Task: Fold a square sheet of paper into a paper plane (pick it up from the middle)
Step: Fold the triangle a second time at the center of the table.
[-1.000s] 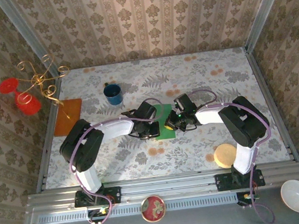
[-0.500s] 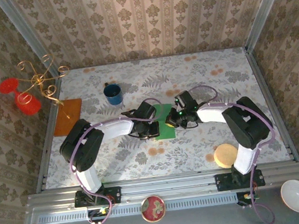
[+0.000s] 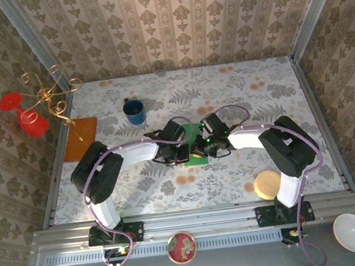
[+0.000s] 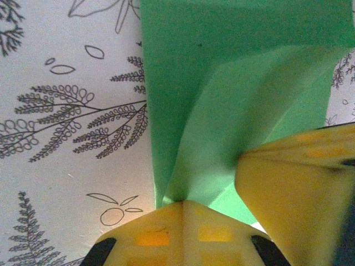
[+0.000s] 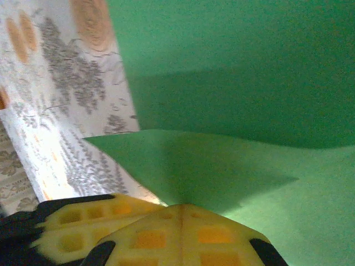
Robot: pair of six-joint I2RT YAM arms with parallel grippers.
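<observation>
The square sheet of paper is bright green and lies mid-table between the two grippers. Its shape is a sheet with raised folds, not a paper plane. My left gripper sits at its left side; in the left wrist view the jaws are shut on a pinched ridge of the sheet. My right gripper is shut on a lifted flap of the sheet and stands close to the left one. One of the right gripper's yellow fingers crosses the left wrist view.
A blue mug stands behind the left arm. An orange-brown sheet lies at the table's left edge under a gold stand with red glasses. A round tan disc lies near right. Two bowls sit off the table in front.
The right gripper has moved left toward the left gripper, carrying its edge of the green sheet over. The left gripper has finished closing on the paper.
</observation>
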